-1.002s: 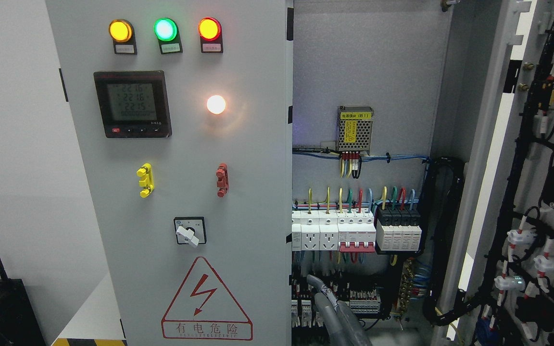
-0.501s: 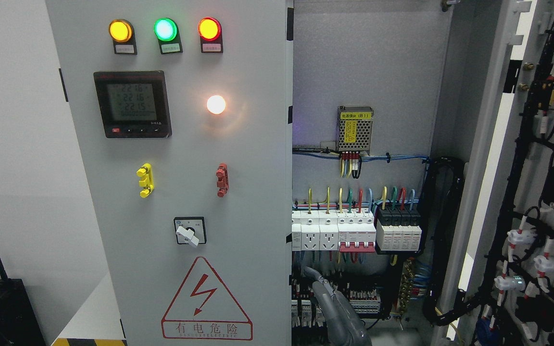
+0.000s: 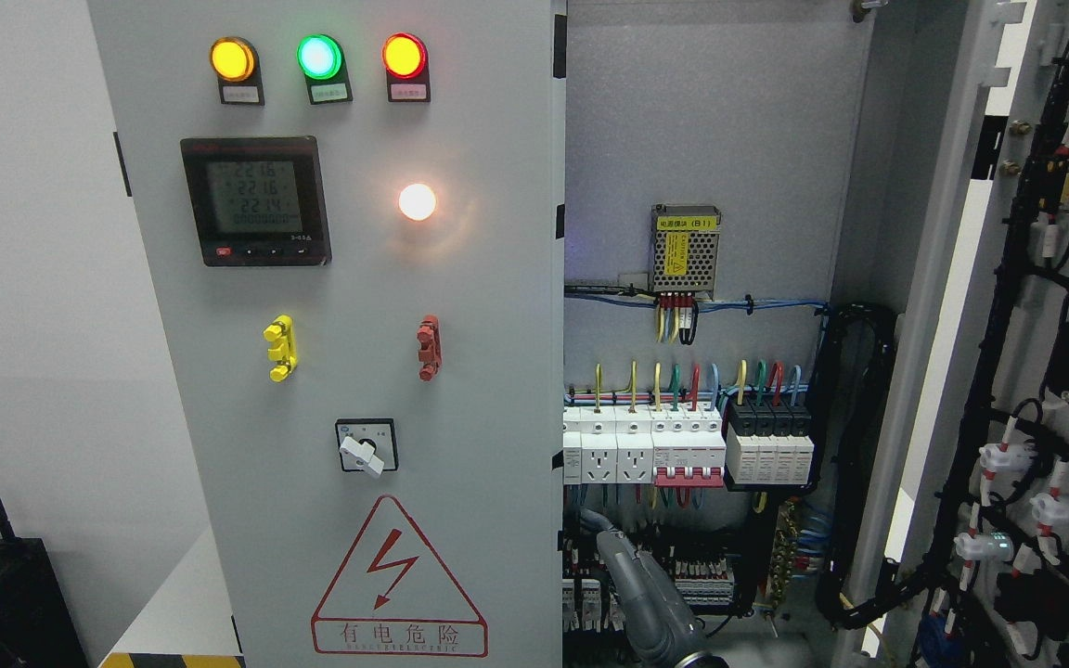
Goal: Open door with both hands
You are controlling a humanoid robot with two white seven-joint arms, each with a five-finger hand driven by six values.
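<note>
Held the right hand (image 3: 635,580) up from the bottom edge, just right of the closed left door's (image 3: 358,417) free edge, probably placed to hook and pull it. The fingers were released, not clenched. Found the right door (image 3: 1008,371) already swung wide, baring the circuit breakers (image 3: 683,450). Made out a white wall (image 3: 24,325) and a black box beyond.

gap: between left door (image 3: 349,371) and right door (image 3: 961,278) | obstacle: breakers (image 3: 683,445)

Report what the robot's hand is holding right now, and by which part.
Nothing. The one visible gray finger rises from the bottom edge before the open cabinet, gripping no door or wire.
</note>
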